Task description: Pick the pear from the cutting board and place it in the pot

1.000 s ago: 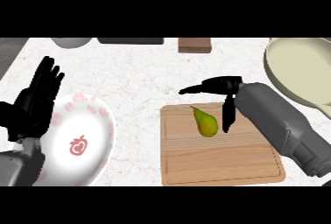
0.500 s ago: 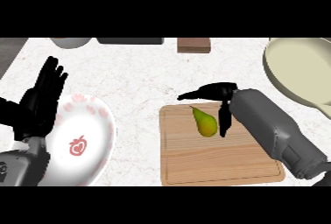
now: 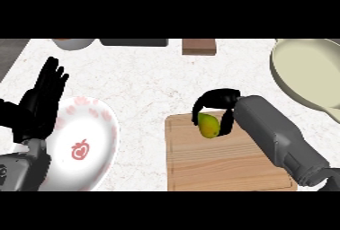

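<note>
Your pear [image 3: 208,126] sits on the cutting board [image 3: 225,166], up near its far left corner. Its long axis runs roughly away from you, and the narrow end seems to point to the far side, though the hand covers that tip.

Your right hand [image 3: 217,99] is right on top of it. It arches over the pear's far end with the fingers [image 3: 199,109] curled down the left flank and the thumb [image 3: 228,124] curled down the right. So the pear lies between thumb and fingers, and the hand looks clamped round it across the short axis. That's the grip you want on a shape like this.

Now the relation that counts: the pot [image 3: 295,74] lies to the far right of the pear, off the board and well apart from it, with counter [image 3: 153,81] between them. Your carry goes up and out to the right, the way the right forearm already leans, and you need to lift over the pot's near rim before you let go.

Your left hand [image 3: 41,105] is no help here. It rests open, fingers up, at the far left by the plate [image 3: 90,134], well apart from the board.
</note>
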`<action>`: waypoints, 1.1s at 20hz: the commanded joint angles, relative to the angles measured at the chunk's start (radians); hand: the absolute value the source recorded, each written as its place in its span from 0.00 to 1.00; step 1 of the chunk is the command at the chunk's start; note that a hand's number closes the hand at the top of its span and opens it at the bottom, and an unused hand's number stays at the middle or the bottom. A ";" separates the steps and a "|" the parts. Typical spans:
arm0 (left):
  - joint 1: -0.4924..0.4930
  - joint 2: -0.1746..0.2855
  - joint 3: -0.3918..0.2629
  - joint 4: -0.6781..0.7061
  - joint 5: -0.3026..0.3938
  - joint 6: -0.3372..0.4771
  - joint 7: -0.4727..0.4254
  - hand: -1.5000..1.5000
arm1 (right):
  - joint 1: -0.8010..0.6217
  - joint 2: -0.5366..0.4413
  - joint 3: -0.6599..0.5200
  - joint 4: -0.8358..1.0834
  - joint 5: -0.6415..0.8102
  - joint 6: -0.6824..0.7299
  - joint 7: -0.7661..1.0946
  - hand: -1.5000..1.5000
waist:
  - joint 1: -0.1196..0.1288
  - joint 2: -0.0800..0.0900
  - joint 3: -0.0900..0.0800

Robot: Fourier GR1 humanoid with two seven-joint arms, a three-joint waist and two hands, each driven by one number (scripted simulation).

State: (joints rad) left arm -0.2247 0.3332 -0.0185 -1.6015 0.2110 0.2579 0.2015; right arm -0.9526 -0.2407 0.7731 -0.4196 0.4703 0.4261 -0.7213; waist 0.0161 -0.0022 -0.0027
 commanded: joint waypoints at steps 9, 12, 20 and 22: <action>-0.029 0.000 0.041 0.067 -0.010 -0.046 -0.032 0.50 | -0.005 0.015 -0.028 0.088 0.059 -0.002 -0.192 1.00 | -0.001 0.011 0.003; 0.032 0.011 0.047 -0.035 -0.008 -0.008 0.048 0.50 | 0.069 0.022 -0.099 -0.007 0.010 -0.132 0.173 1.00 | -0.044 -0.016 0.001; 0.093 0.005 0.061 -0.028 -0.026 0.007 0.009 0.50 | 0.136 -0.031 -0.201 -0.184 -0.033 -0.357 0.504 1.00 | -0.112 -0.043 -0.001; 0.084 0.011 0.070 -0.037 -0.018 0.015 0.043 0.50 | 0.164 -0.040 -0.246 -0.254 -0.059 -0.437 0.535 1.00 | -0.129 -0.048 0.000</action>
State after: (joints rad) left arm -0.1449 0.3374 0.0368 -1.6283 0.1878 0.2646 0.2229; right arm -0.8174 -0.2553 0.5906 -0.5687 0.4474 0.0820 -0.2882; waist -0.0855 -0.0426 -0.0032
